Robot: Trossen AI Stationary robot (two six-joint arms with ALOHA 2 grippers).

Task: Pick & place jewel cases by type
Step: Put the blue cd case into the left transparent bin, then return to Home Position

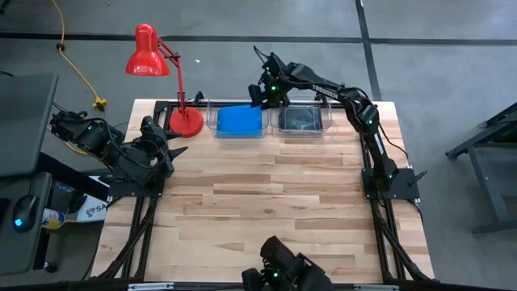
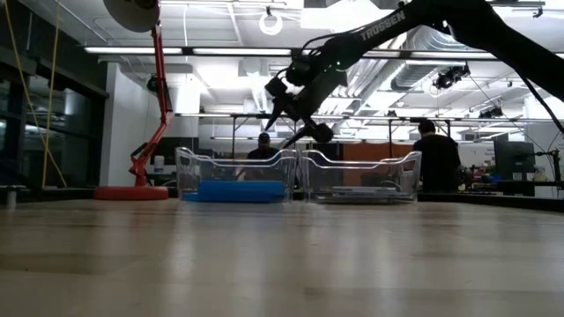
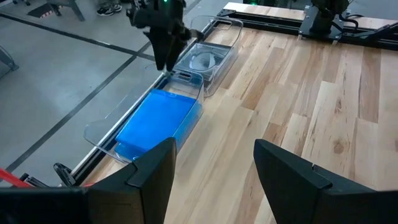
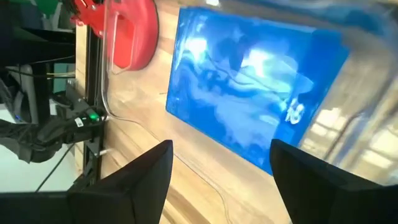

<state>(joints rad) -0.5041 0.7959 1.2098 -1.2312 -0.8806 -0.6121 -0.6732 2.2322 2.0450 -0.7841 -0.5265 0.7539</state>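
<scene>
Two clear bins stand side by side at the table's far edge. The left bin (image 1: 239,121) holds blue jewel cases (image 3: 155,121) lying flat; the right bin (image 1: 300,120) holds dark grey jewel cases (image 3: 202,60). My right gripper (image 2: 295,128) hangs open in the air above the blue bin's right end, near the gap between the bins, slanting down, with nothing between its fingers. Its wrist view looks down on the top blue case (image 4: 249,93). My left gripper (image 3: 214,168) waits open and empty at the table's left edge (image 1: 166,149).
A red desk lamp (image 1: 149,52) stands with its base (image 1: 186,121) just left of the blue bin. Bare wooden tabletop (image 1: 266,202) spreads between the bins and the near edge. Dark gear (image 1: 279,271) sits at the near edge. People (image 2: 438,154) stand in the room behind.
</scene>
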